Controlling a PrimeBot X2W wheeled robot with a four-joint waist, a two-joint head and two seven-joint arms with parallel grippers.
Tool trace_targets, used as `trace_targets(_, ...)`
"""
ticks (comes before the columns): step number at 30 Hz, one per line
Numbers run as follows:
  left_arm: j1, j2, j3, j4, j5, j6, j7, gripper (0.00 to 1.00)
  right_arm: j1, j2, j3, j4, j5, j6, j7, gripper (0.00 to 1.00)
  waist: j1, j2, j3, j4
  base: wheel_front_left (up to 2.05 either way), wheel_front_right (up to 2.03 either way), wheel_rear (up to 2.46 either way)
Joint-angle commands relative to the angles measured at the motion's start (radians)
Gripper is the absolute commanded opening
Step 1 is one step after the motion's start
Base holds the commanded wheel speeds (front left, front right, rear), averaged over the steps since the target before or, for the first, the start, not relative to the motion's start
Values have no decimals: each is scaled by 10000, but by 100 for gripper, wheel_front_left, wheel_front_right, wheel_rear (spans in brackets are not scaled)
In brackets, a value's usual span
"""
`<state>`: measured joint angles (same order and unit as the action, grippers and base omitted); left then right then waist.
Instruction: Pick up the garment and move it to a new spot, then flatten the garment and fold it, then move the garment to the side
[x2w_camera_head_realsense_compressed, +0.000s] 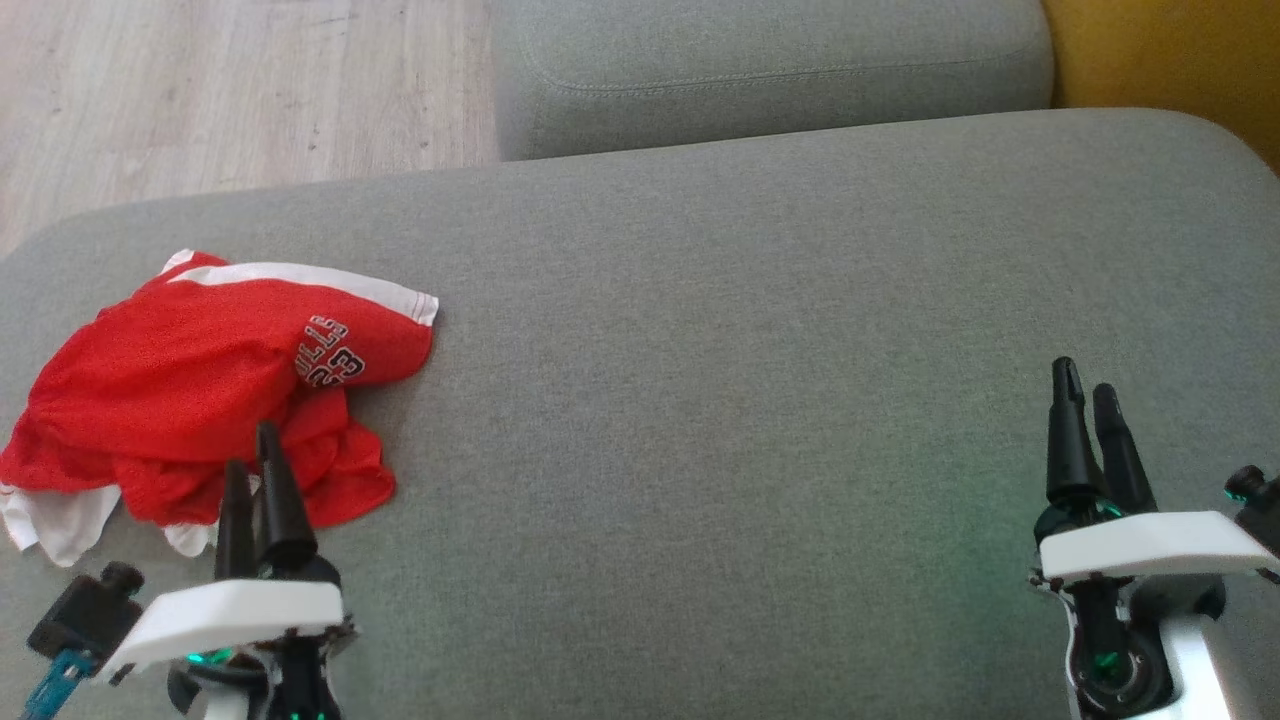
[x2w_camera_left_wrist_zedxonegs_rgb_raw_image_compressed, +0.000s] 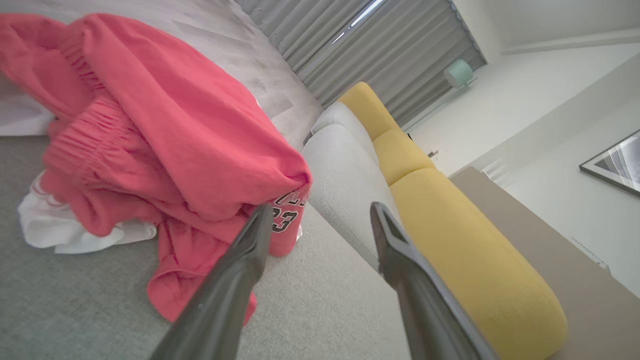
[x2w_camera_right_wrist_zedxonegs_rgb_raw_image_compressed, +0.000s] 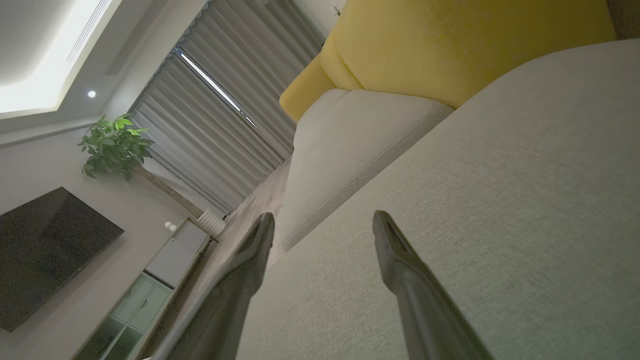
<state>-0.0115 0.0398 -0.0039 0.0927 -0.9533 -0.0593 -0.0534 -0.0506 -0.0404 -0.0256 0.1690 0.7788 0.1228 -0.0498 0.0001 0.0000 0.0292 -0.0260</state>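
The garment (x2w_camera_head_realsense_compressed: 200, 390) is a red piece with a white band and a dark print with the number 23. It lies crumpled in a heap on the left part of the big grey sofa cushion (x2w_camera_head_realsense_compressed: 750, 300), near that cushion's left edge. Some white cloth shows under its near-left corner.

The left hand (x2w_camera_head_realsense_compressed: 252, 447) is just at the near edge of the garment. Its two dark fingers stand wide apart and nothing is between them. In the left wrist view one finger (x2w_camera_left_wrist_zedxonegs_rgb_raw_image_compressed: 240, 260) is in front of the red cloth, next to the print; if it touches the cloth I cannot tell.

The right hand (x2w_camera_head_realsense_compressed: 1083, 375) is at the right side of the same cushion, well apart from the garment. It is wide too and holds nothing, with bare grey fabric below it.

Behind the big cushion is a second grey cushion (x2w_camera_head_realsense_compressed: 770, 70), and beside that a yellow cushion (x2w_camera_left_wrist_zedxonegs_rgb_raw_image_compressed: 450, 240). A pale wooden floor (x2w_camera_head_realsense_compressed: 200, 90) is at the far left.
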Motion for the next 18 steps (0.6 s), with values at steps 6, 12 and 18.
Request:
trace_targets(6, -216, 70, -303, -280, 1407, 142, -267, 100, -413, -64, 104, -397, -1139, 40, -293, 100, -1, 0, 18, -15, 0, 0, 0)
trace_targets(12, -227, 255, -762, -268, 2698, 337, -443, 100, -326, -67, 266, -307, -2122, 44, -470, 100, -1, 0, 13, -27, 0, 0, 0)
trace_targets(18, -253, 502, -1244, -327, 3593, 682, -589, 100, -329, -70, 401, -379, -2855, 47, -617, 100, -1, 0, 25, -67, 0, 0, 0)
